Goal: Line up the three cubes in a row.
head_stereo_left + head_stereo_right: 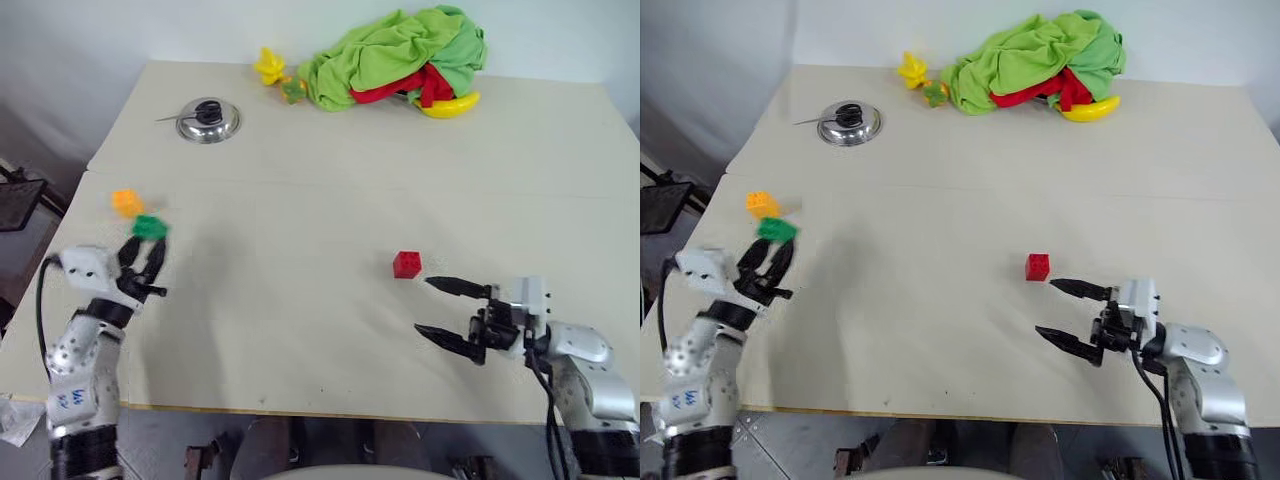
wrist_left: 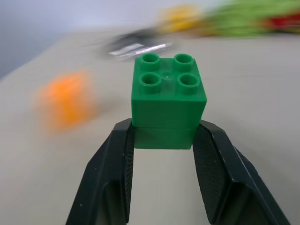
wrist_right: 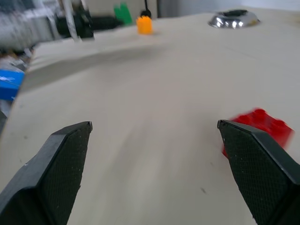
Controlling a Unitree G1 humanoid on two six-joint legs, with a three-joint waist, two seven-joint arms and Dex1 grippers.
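Silver-grey arms ending in black two-fingered tools.
Lower left of the frame: left tool (image 1: 146,252) on a white wrist block, black cable looping beside, blue markings on the forearm. Lower right: right tool (image 1: 428,306), slim pointed fingers (image 3: 63,164) with textured pads, black cable trailing down.

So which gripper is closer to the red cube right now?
Right. The right gripper is open just in front of the red cube, not touching it. The left gripper is far across the table, shut on the green cube.
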